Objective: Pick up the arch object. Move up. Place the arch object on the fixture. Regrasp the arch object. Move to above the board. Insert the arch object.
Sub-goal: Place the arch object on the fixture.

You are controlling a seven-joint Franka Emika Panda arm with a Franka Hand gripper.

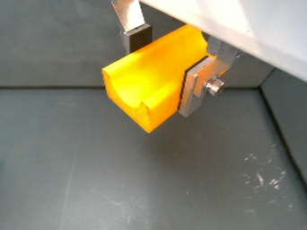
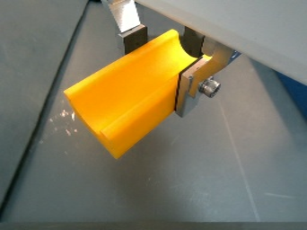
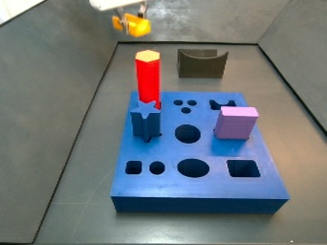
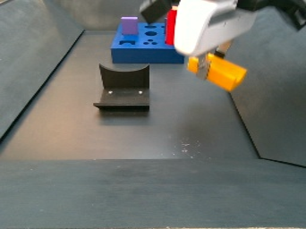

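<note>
— Where do we have the arch object right now?

— In both wrist views the arch object (image 1: 150, 85) sits between our fingers (image 1: 197, 88), which are closed onto it: one silver plate presses its flank, the other finger (image 2: 129, 36) touches the far side. Its notch runs along the upper face like a shallow channel. The block is off the floor, with the grey floor (image 1: 132, 171) well below it.

— And in a side view?

— There the gripper (image 4: 213, 55) hangs in the air with the yellow-orange block (image 4: 223, 72) sticking out beneath the white wrist housing, at about two o'clock from the fixture (image 4: 122, 88). The fixture stands empty on the floor, apart from the block.

— What about the board?

— The board (image 3: 192, 167) lies at about six o'clock from the fixture (image 3: 202, 63) in a side view. A red hexagonal prism (image 3: 147, 78) stands upright near its far left corner, a blue star-shaped piece (image 3: 144, 120) just in front of that, and a lilac cube (image 3: 236, 122) on the right side. The arch object (image 3: 130, 24) shows small at the top, at roughly eleven o'clock from the board, well apart from it.

— Anything unclear?

— In that view the fingers themselves are small, but we can make them out.
</note>
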